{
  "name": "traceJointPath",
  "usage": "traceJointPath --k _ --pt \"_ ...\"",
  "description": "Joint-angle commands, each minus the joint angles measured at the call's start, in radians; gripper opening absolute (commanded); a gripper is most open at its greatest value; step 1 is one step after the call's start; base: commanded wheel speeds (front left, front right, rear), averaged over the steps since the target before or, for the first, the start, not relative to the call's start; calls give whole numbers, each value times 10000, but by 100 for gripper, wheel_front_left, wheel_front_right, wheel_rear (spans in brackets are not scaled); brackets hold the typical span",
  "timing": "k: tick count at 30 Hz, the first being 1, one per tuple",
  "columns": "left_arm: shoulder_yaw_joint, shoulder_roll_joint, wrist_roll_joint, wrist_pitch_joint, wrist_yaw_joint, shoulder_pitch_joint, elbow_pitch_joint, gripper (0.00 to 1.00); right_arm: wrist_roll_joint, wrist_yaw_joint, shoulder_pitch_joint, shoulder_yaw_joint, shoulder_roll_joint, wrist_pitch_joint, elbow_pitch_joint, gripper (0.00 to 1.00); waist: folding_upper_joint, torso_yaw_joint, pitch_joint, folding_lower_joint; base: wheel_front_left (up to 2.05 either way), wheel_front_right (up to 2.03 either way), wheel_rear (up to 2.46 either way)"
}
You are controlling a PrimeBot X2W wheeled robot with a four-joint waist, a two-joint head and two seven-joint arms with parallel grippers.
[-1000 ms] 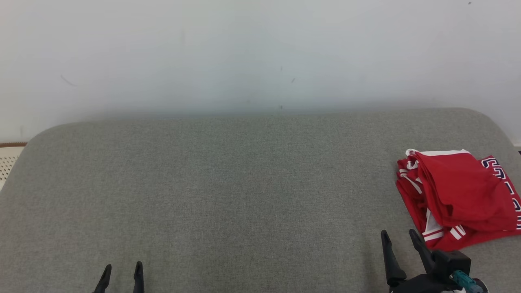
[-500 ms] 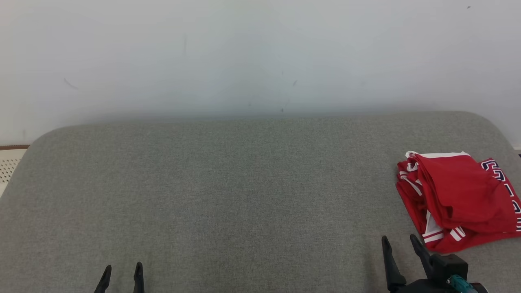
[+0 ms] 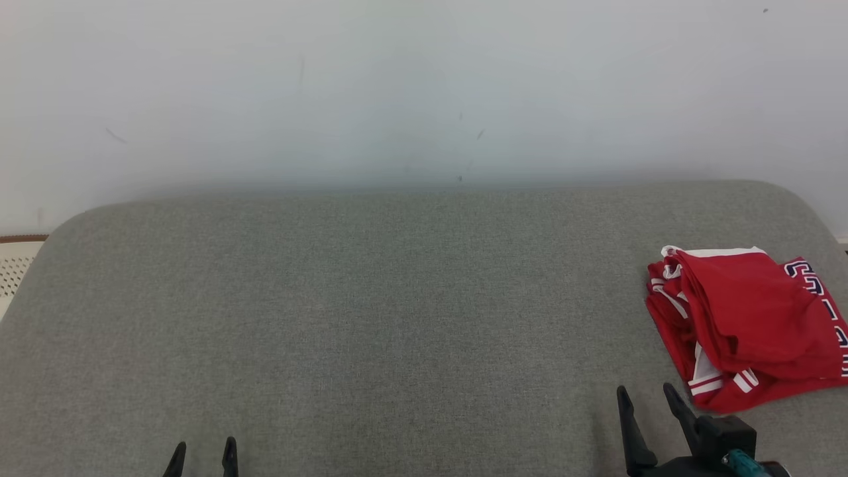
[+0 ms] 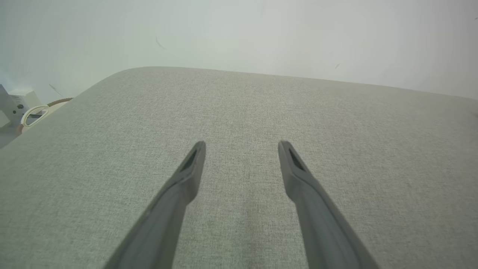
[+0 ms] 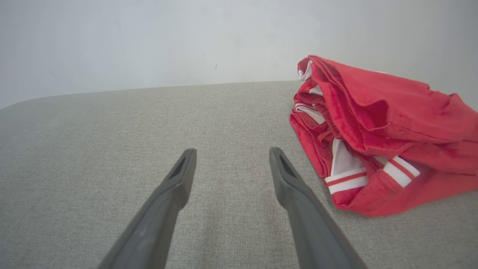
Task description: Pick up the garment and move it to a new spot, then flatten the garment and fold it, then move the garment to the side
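The garment (image 3: 748,328) is a red piece with white stripes and dark lettering, folded into a thick bundle at the right edge of the grey padded surface (image 3: 371,318). In the right wrist view the garment (image 5: 377,134) lies just right of my fingers, apart from them. My right gripper (image 3: 644,394) stands open near the front edge, left of and below the bundle, with nothing between its fingers (image 5: 175,179). My left gripper (image 3: 205,448) is open at the lower left, empty, and the left wrist view shows the left gripper (image 4: 242,144) above bare grey cloth.
A pale wall (image 3: 424,86) rises behind the padded surface. A white perforated object (image 3: 13,265) shows past the surface's left edge, and a white box with a cable (image 4: 22,110) sits off that side. The padded surface has rounded far corners.
Both grippers sit slightly lower in the head view than a second ago. The whole picture has shifted down a little, so the camera moved. The garment lies as before.
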Motion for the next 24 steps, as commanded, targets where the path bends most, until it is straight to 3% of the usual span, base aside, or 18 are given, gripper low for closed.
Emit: traceJointPath --k 1,24 --pt "-2 2 -1 2 1 -8 -3 100 -3 0 -7 1 2 2 -5 100 0 4 4 -1 0 0 0" --pt "92 10 -63 1 -102 -150 -60 100 89 -2 -144 115 -17 1 -146 100 0 68 101 -1 0 0 0"
